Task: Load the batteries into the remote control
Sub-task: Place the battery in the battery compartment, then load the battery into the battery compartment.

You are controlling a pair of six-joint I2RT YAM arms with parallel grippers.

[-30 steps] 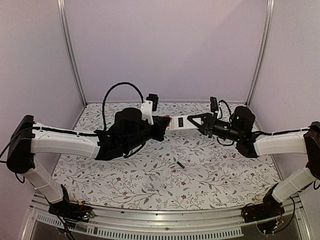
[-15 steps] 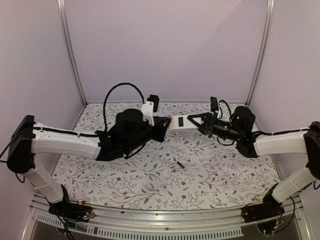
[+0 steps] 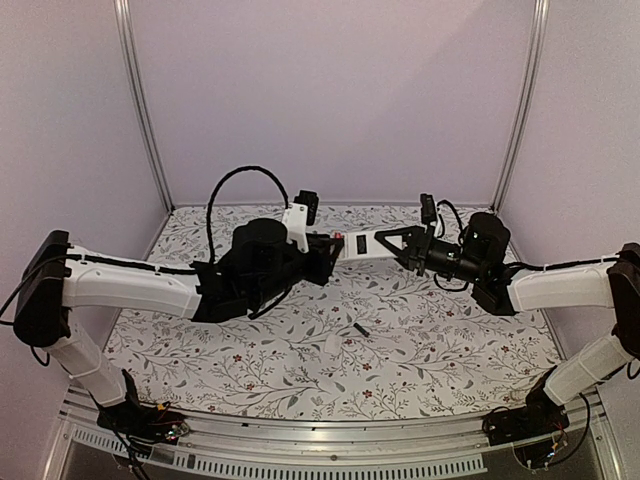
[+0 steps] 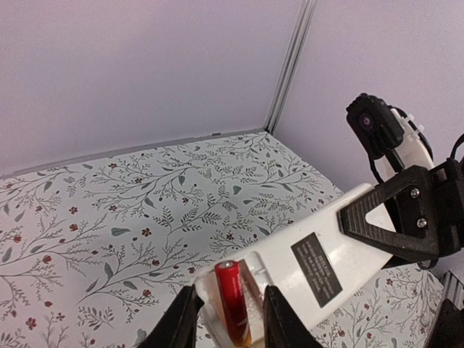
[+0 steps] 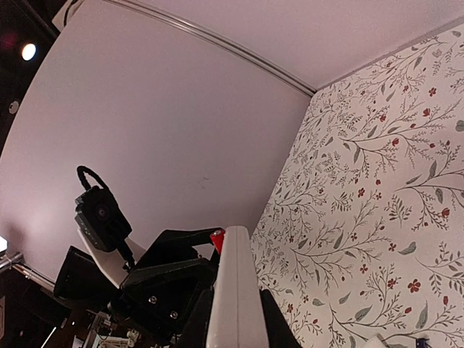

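Battery [image 4: 233, 296] rests in remote [image 4: 319, 255] between parted left fingers [image 4: 280, 320].

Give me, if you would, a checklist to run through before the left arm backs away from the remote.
1. Right gripper clamped on the remote control: ok, it is held above the table.
2. Battery lying in the remote's open bay: ok. Fully seated: cannot tell.
3. Left gripper jaws clear of the battery: ok, a gap shows on each side.
4. Second slot free: cannot tell.
5. Other battery located: cannot tell. A small dark object lies on the table, too small to identify.
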